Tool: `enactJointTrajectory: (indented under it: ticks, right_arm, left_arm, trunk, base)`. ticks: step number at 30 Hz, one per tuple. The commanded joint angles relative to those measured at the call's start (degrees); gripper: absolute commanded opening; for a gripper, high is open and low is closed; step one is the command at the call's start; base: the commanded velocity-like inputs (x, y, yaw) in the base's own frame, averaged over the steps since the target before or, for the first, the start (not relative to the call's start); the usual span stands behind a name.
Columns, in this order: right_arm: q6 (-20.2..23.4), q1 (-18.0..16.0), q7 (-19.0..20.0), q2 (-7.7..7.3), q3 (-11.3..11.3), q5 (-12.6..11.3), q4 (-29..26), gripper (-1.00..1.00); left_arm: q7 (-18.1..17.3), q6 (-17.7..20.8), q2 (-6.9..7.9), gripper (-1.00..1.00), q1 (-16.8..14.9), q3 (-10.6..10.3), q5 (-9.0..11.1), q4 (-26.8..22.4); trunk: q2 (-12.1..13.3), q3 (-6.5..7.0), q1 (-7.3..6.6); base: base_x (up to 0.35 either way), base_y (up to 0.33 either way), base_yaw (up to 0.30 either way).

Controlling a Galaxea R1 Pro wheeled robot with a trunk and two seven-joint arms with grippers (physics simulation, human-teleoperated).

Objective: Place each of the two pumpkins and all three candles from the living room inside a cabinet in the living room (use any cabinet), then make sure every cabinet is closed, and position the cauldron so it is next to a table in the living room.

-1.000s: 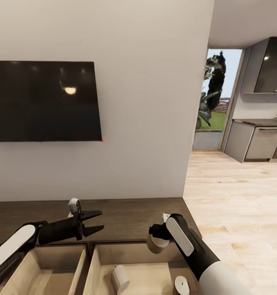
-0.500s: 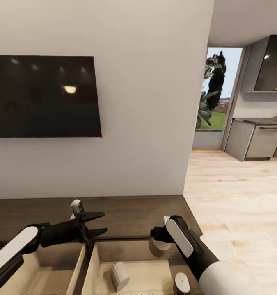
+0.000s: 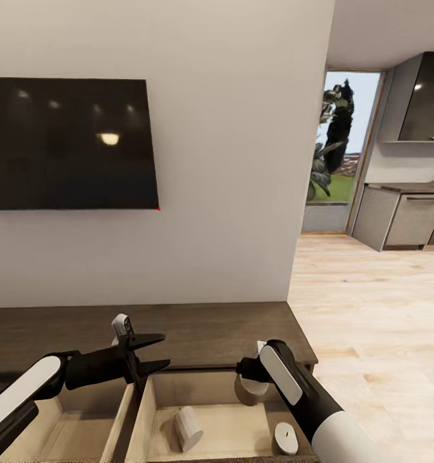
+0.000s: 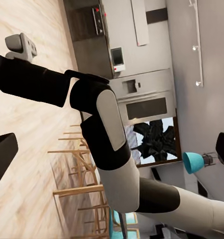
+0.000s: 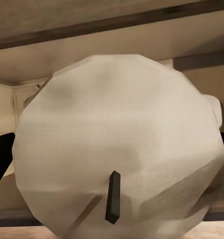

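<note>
A grey-beige candle is pinched in the right gripper, just inside the back of the right-hand open drawer of the dark-brown cabinet. In the right wrist view the same candle is seen end-on, its dark wick pointing at the camera, with a dark fingertip at its side.

Three candles are counted in the head view: the held one, a second lying on its side on the drawer floor toward the left, and a third standing upright near the drawer's front right corner, beside the right forearm.

The left gripper is held with its fingers spread and nothing between them, above the divider between the two open drawers.

Two open drawers are seen. A dark television is mounted on the wall above the cabinet.
</note>
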Motion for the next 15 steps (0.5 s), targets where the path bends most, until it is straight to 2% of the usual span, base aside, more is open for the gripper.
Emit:
enactJointTrajectory:
  ticks: [1, 13, 15]
  right_arm:
    - [0.0, -0.1, -0.6, -0.01, 0.1, -0.5, -0.1, -1.0]
    - [-0.1, -0.1, -0.6, -0.01, 0.1, -0.5, 0.0, -1.0]
    - [-0.1, -0.1, -0.6, -0.01, 0.1, -0.5, 0.0, -1.0]
  left_arm:
    - [-0.5, 0.0, 0.05, 1.0, -0.1, -0.1, -0.3, 0.0]
    - [0.3, -0.3, 0.05, 1.0, -0.1, -0.5, -0.9, 0.0]
    - [1.4, -0.3, 0.05, 1.0, -0.1, -0.7, -1.1, 0.0]
  trunk:
    - [-0.4, -0.24, 0.22]
    - [-5.3, -2.4, 2.85]
    - [-6.1, -2.76, 3.29]
  base:
    - [0.0, 0.0, 0.0]
    - [0.0, 0.0, 0.0]
    - [0.0, 0.0, 0.0]
